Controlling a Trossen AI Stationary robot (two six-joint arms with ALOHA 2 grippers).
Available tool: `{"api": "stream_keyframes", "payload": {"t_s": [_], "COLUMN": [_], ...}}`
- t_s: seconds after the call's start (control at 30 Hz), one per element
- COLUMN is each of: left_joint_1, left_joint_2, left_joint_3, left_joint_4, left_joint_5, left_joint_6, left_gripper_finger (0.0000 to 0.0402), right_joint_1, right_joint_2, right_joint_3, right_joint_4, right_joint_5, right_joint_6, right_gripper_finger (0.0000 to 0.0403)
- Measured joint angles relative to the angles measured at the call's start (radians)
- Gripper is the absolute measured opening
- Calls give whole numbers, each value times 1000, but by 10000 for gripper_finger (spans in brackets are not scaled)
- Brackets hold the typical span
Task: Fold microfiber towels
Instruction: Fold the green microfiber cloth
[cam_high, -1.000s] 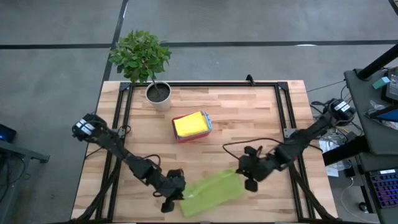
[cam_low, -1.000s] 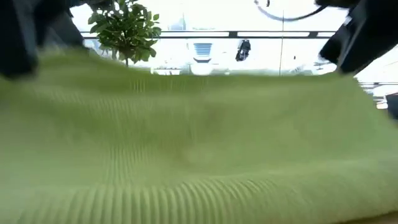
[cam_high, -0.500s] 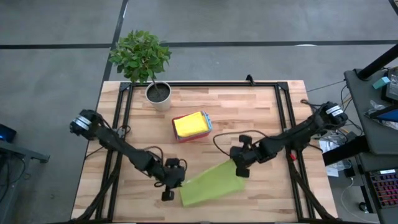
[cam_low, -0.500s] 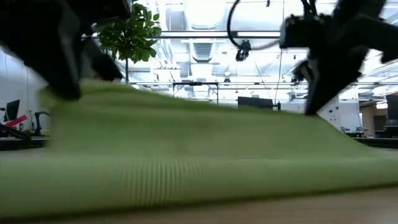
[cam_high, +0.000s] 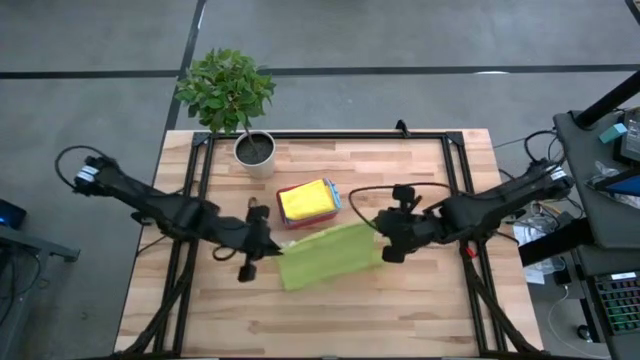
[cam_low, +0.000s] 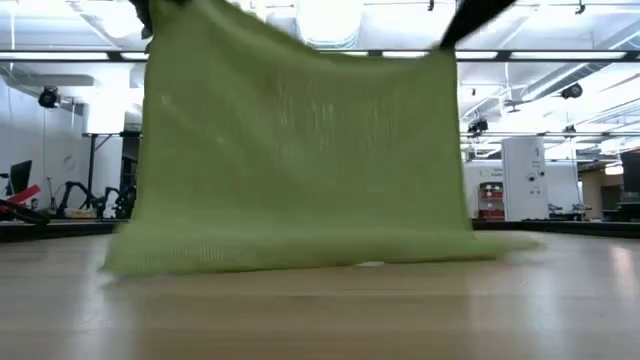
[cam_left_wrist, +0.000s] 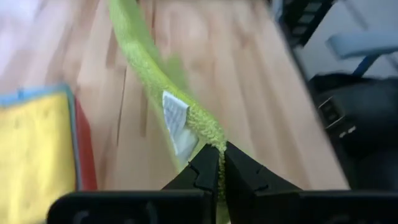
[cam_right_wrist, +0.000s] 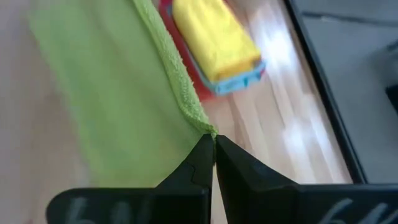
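Hanging lime towel (cam_high: 330, 256) over wood table (cam_high: 420, 310) | left gripper (cam_high: 262, 245), right gripper (cam_high: 383, 243) pinching corners | bright workshop behind

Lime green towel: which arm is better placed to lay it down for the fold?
Neither alone. The left tool and right tool each pinch a top corner of the lime green towel, which hangs level, so both should lower together.
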Motion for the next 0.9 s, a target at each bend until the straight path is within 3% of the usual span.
{"api": "stream_keyframes", "payload": {"t_s": [0.2, 0.33, 0.63, 0.77, 0.9], "left_joint_1": [-50, -111, -276, -296, -293], "left_joint_2": [-62, -16, 282, 445, 562], "left_joint_3": [4, -6, -10, -11, -6], "left_joint_4": [75, 183, 508, 654, 762], "left_joint_5": [-20, -27, 18, 27, 117], "left_joint_6": [32, 32, -107, -188, -303], "left_gripper_finger": [0, 0, 0, 0, 0], "right_joint_1": [67, 135, 313, 362, 363], "right_joint_2": [-48, -57, 5, 76, 150], "right_joint_3": [84, 86, -1, -64, -126], "right_joint_4": [-5, -6, 21, 78, 206], "right_joint_5": [36, 1, -226, -313, -411], "right_joint_6": [17, 66, 316, 423, 465], "right_gripper_finger": [8, 8, 8, 8, 8]}}
